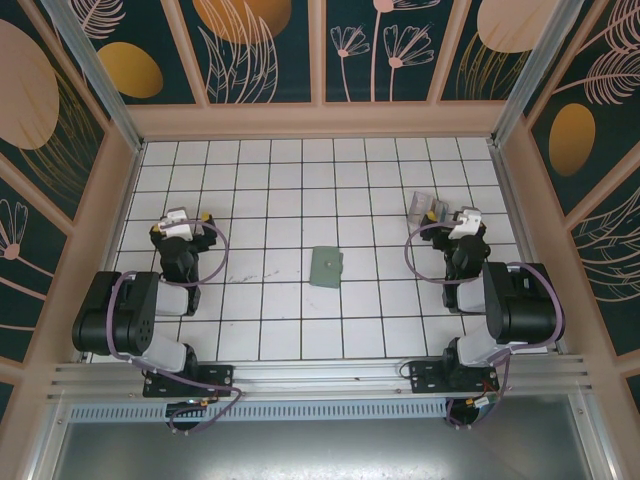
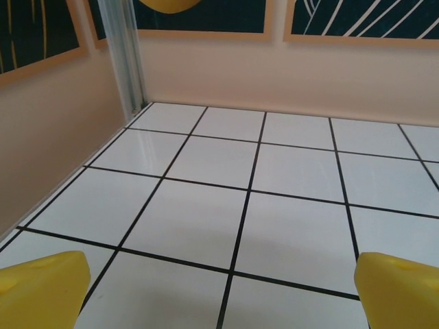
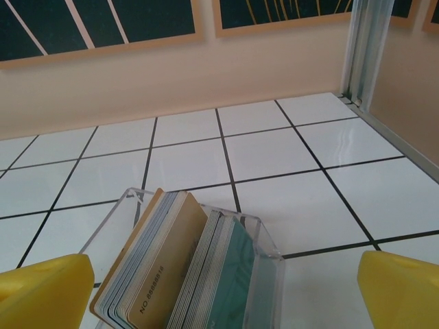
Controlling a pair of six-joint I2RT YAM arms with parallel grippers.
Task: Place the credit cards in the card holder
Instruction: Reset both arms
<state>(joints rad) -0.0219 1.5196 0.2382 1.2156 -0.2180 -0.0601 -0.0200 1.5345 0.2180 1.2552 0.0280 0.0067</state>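
**Top view.** Your left gripper (image 1: 180, 220): jaws spread wide, nothing between them. Your right gripper (image 1: 462, 220): likewise spread and empty. Flat sage-green rectangular card holder (image 1: 326, 268): lying on the white tiled table (image 1: 270, 330), between your two grippers and well apart from each. Small clear plastic stand (image 1: 428, 208): just ahead and to the left of your right gripper.

**Left wrist view.** Yellow fingertips (image 2: 41, 291) at both lower corners, bare tiles between them.

**Right wrist view.** Yellow fingertips (image 3: 44, 291) set wide. Just ahead, between them, the clear stand (image 3: 264, 267) holds the thin credit cards (image 3: 161, 264) on edge, tan-orange ones at the left, greyish-teal at the right.
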